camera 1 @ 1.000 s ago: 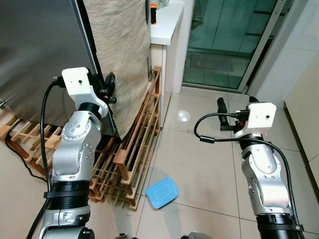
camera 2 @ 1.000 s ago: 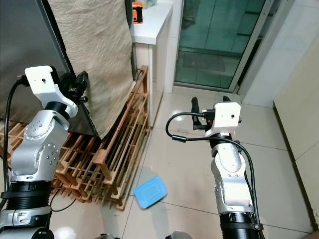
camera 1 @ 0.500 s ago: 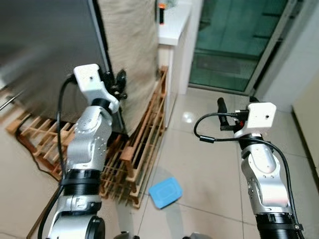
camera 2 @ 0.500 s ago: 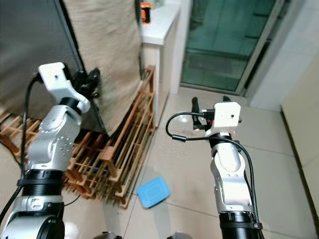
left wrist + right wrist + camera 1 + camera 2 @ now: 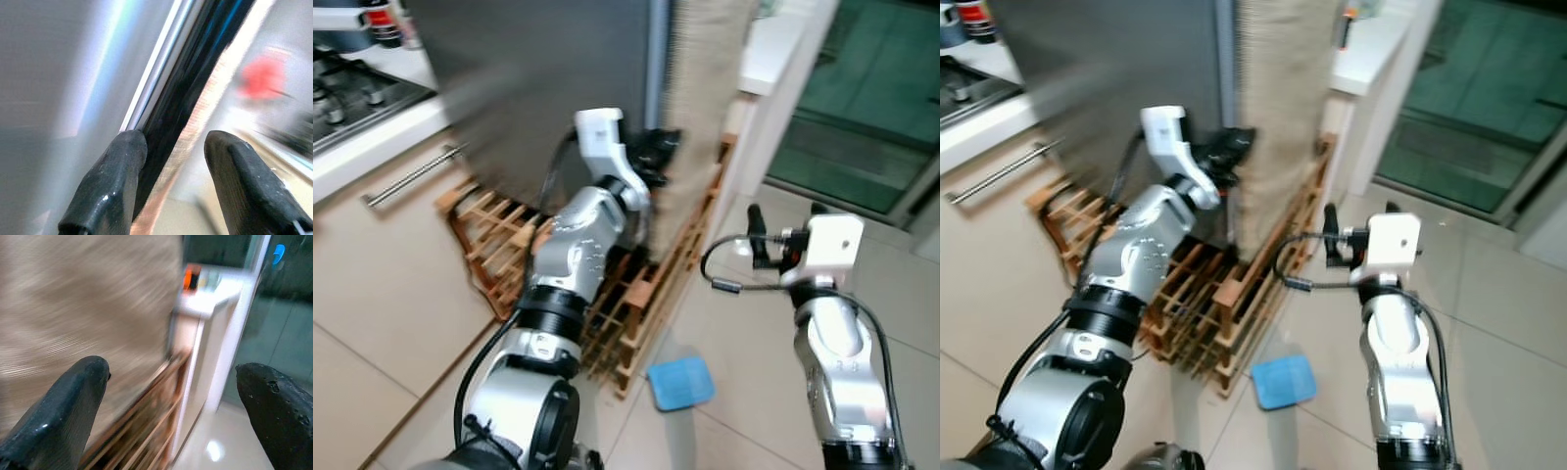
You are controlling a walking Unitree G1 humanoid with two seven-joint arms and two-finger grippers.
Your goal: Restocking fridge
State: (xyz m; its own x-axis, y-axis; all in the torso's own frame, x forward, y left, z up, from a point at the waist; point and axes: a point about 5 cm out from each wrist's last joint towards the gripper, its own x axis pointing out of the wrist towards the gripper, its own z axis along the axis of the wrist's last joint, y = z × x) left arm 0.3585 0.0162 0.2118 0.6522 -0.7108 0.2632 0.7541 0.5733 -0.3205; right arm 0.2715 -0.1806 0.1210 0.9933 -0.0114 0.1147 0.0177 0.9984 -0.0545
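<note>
Fridge: steel door, 11 o'clock, on a wooden pallet. Left gripper at the door's edge, fingers parted. Right gripper at 3 o'clock, fingers spread, empty. Blue container lid on floor tiles. No legible writing.

Tall grey steel fridge, door shut, standing on wooden pallets
</note>
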